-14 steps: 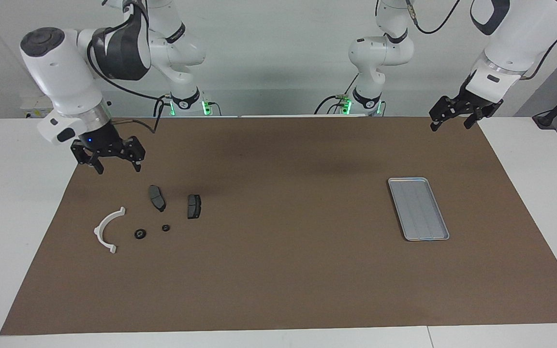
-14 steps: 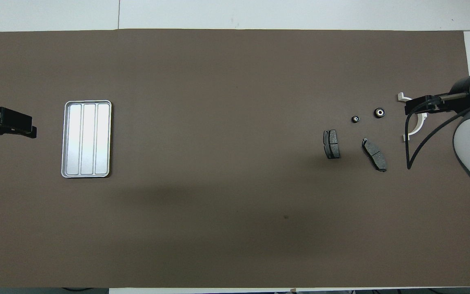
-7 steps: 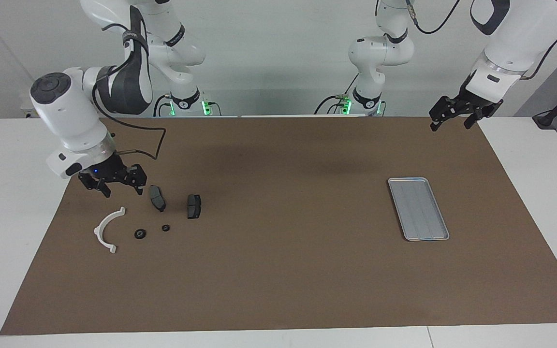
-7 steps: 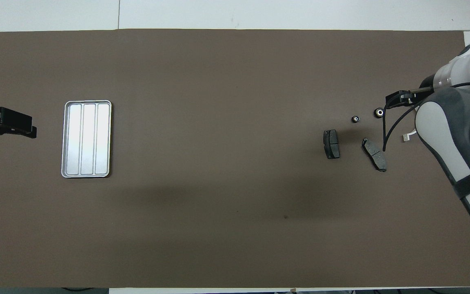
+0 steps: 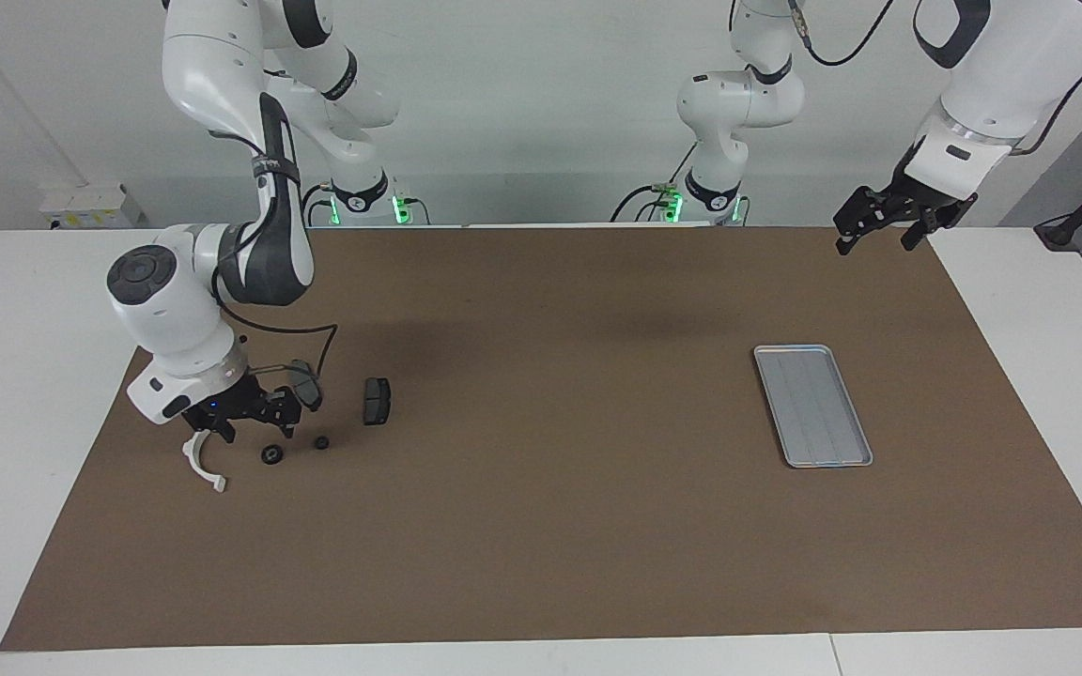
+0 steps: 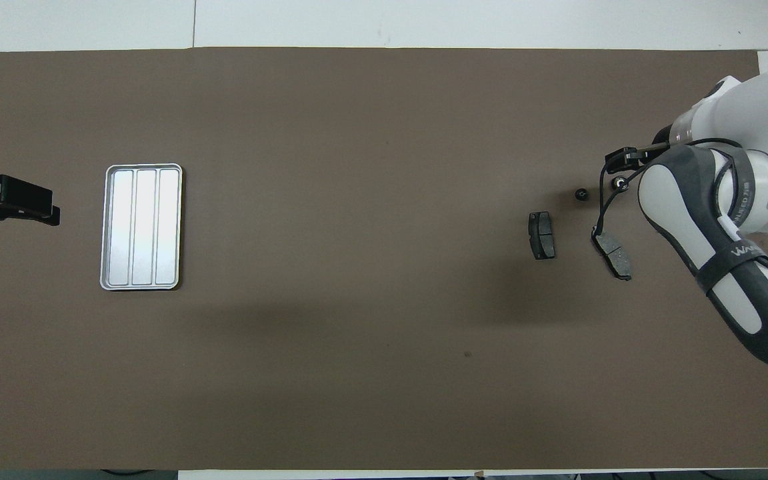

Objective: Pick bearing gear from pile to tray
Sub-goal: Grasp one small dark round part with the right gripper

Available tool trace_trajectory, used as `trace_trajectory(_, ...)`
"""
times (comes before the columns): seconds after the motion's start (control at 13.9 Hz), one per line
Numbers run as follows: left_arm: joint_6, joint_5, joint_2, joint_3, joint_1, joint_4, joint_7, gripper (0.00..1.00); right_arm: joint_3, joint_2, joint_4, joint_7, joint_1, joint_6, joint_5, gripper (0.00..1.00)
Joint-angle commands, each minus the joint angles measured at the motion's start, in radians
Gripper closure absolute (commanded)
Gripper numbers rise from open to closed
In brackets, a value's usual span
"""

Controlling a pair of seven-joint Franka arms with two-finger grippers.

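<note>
The pile lies toward the right arm's end of the table. In it are a small black round bearing gear, a smaller round piece, a white half-ring bracket and two dark brake pads. My right gripper hangs open and low over the spot between the bracket and the bearing gear, holding nothing. In the overhead view the right arm hides the bracket. The silver tray lies toward the left arm's end. My left gripper waits open and raised over the mat's short edge by its base.
A brown mat covers the table, with white table surface around it. The right arm's cable loops down over the brake pad nearer the bracket.
The right arm has swung down and away from the robots, bringing its open gripper from above the mat's edge to just over the bracket and bearing gear. The left arm has not moved.
</note>
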Motion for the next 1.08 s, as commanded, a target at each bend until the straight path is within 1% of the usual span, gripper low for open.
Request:
trace_trajectory(0.0, 0.02, 0.014, -0.031, -0.006, 0.006, -0.039, 0.0, 0.0, 0.01, 0.028, 0.011, -0.027, -0.008, 0.035, -0.006, 0.06)
trace_trajectory(0.29, 0.02, 0.014, -0.031, -0.007, 0.006, -0.039, 0.0, 0.0, 0.01, 0.052, 0.009, -0.028, -0.008, 0.075, -0.007, 0.07)
trace_trajectory(0.43, 0.02, 0.014, -0.031, -0.007, 0.006, -0.039, 0.0, 0.0, 0.01, 0.065, 0.009, -0.042, -0.011, 0.077, -0.006, 0.07)
trace_trajectory(0.79, 0.02, 0.014, -0.031, -0.007, 0.006, -0.039, 0.0, 0.0, 0.01, 0.054, -0.018, -0.111, -0.044, 0.012, -0.006, 0.07)
trace_trajectory(1.01, 0.02, 0.014, -0.031, -0.007, 0.006, -0.037, 0.0, 0.0, 0.008, 0.054, -0.02, -0.116, -0.05, 0.015, -0.006, 0.07)
